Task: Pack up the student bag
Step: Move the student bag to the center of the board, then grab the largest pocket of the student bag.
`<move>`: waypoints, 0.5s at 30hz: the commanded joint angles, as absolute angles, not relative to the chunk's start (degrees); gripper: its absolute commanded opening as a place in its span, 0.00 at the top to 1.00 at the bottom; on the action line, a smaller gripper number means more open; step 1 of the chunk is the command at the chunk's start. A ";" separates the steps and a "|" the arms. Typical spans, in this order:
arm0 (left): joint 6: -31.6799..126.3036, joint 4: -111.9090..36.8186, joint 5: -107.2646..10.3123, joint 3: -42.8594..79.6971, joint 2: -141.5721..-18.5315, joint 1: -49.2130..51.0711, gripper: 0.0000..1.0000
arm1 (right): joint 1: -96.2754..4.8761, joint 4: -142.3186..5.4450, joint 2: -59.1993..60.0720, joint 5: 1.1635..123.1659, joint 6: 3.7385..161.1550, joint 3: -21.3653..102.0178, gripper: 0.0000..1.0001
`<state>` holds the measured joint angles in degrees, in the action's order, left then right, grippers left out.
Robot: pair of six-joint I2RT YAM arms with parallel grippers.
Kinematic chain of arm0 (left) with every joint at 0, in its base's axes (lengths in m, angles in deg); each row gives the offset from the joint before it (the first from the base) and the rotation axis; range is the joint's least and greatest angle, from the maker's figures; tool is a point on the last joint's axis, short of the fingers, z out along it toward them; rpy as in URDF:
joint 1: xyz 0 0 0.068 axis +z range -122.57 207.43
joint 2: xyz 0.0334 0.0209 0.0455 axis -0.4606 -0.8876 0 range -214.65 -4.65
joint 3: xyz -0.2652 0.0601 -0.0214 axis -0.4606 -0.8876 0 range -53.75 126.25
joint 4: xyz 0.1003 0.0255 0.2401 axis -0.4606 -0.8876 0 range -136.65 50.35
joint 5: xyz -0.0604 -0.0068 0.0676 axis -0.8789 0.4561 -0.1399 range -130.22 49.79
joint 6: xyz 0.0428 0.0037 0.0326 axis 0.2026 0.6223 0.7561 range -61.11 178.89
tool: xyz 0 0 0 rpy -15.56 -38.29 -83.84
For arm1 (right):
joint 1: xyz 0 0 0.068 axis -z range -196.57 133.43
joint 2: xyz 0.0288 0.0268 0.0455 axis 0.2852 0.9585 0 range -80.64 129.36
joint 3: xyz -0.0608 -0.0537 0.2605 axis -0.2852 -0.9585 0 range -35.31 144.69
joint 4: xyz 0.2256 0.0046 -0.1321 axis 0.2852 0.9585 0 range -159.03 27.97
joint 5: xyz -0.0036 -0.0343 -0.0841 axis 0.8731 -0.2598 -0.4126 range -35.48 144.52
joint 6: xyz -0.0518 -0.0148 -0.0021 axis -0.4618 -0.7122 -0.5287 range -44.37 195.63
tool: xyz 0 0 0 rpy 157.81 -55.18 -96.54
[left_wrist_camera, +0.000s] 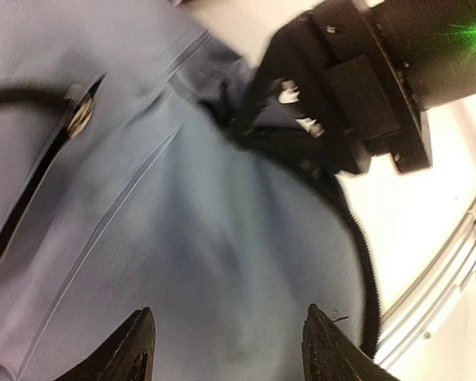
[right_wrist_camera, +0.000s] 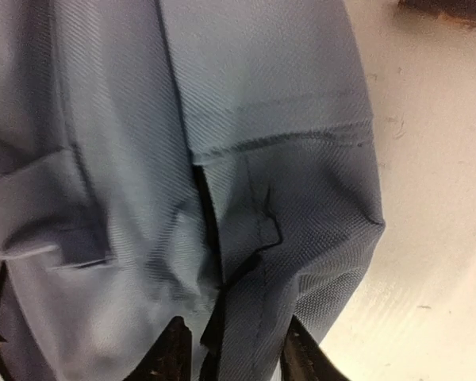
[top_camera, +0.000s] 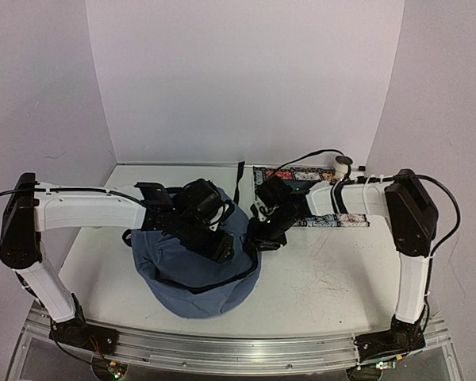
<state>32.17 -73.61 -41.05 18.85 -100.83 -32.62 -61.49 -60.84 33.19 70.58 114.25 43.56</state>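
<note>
- While you are working at its opening, the student bag (top_camera: 192,274) is lying slumped left of centre on the table (top_camera: 325,278), with its black zip uppermost.
- Left gripper (left_wrist_camera: 226,349): it is hovering over the slate-blue cloth with its fingers spread and is pinching nothing.
- Right gripper (right_wrist_camera: 234,353): it is sitting at the bag's right edge with a dark-seamed fold lying between its half-parted fingers. You cannot tell whether it is biting yet.
- Fabric: it is looking soft and slack, so be taking a deep bite on the stitched seam rather than the loose skin.
- Division of labour: be pinning one side with the left while the right is drawing its edge away. That way the mouth is gaping open rather than the whole bag sliding.
- Patterned flat item (top_camera: 345,221): it is lying behind the right arm, apart from the bag, and is probably cargo awaiting its turn.
</note>
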 commanded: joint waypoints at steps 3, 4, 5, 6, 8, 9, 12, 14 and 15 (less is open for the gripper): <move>35.33 -71.16 -44.94 21.66 -104.51 -34.31 0.41 | -59.20 -59.46 30.06 68.62 116.83 45.18 0.52; 35.33 -70.66 -45.49 21.23 -104.72 -34.45 0.43 | -59.04 -59.45 30.79 68.59 117.11 45.54 0.52; 35.27 -70.23 -45.76 20.70 -104.82 -34.61 0.44 | -58.99 -59.48 31.23 68.43 117.31 45.86 0.53; 35.24 -69.76 -46.06 20.23 -104.94 -34.80 0.46 | -58.95 -59.49 31.74 68.19 117.46 46.24 0.53; 35.42 -69.10 -46.73 19.33 -105.32 -35.15 0.49 | -58.94 -59.47 33.10 67.79 117.37 47.36 0.53; 35.49 -68.98 -46.96 18.92 -105.58 -35.40 0.51 | -58.94 -59.46 33.78 67.94 117.13 48.32 0.54; 35.47 -68.70 -47.74 18.17 -106.36 -35.98 0.54 | -58.94 -59.45 36.19 69.69 116.46 51.03 0.61; 35.38 -68.40 -48.08 17.72 -106.59 -36.31 0.56 | -58.94 -59.45 37.74 71.40 116.05 52.15 0.66; 35.31 -68.30 -48.18 17.54 -106.65 -36.40 0.56 | -58.94 -59.45 38.39 72.21 115.97 52.58 0.68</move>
